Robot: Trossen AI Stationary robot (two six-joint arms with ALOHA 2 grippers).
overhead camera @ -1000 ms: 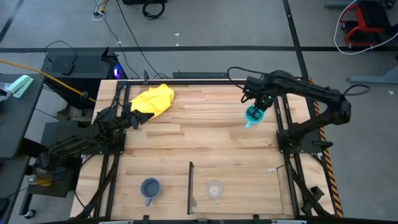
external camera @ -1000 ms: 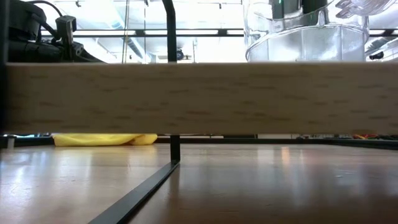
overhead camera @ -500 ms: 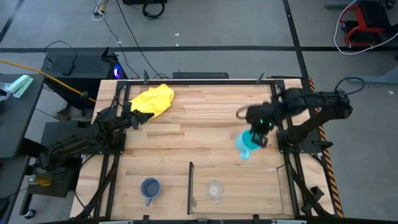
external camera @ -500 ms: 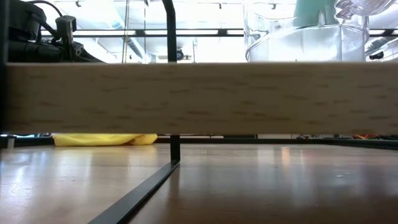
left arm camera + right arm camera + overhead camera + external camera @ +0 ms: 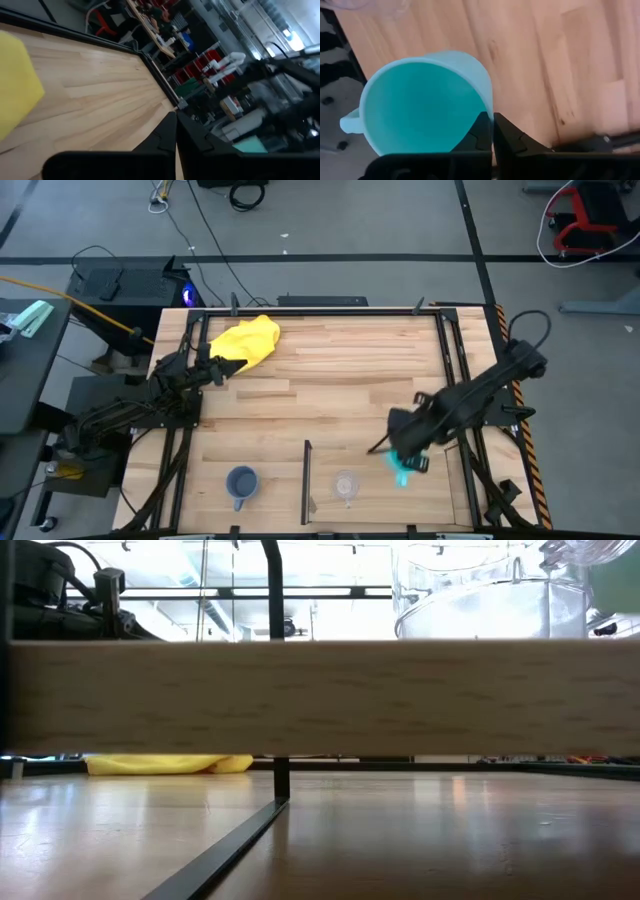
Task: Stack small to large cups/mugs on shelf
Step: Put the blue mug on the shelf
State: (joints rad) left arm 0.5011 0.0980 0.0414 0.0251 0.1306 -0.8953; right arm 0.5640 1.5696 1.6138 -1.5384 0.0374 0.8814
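Observation:
My right gripper [image 5: 408,448] is shut on the bright cyan mug [image 5: 401,469] over the near right section of the shelf [image 5: 400,505]. The section is bounded by the thin dark divider [image 5: 306,478]. The small clear cup [image 5: 345,485] stands on its base in that section, just left of the mug. The grey-blue mug [image 5: 241,483] stands left of the divider. My left gripper [image 5: 216,368] is shut and empty at the far left, beside the yellow cloth [image 5: 246,340]. My right gripper holds the cyan mug by its wall at the rim [image 5: 488,111], one finger inside the mug and one outside. The mug's opening faces the wrist camera, and its handle [image 5: 349,123] is on the side away from the fingers. The fingers point nearly straight down.
Black frame rails [image 5: 452,360] run along the table's right and left sides. The yellow cloth lies at the far left of the planks and also shows in the low view [image 5: 168,764]. A wooden plank [image 5: 320,698] crosses the low view.
My right gripper has carried the cyan mug from the table's far right toward the near edge, to a spot just right of the clear cup. The arm has folded back and swung round as it went. The mug has stayed in the hold.

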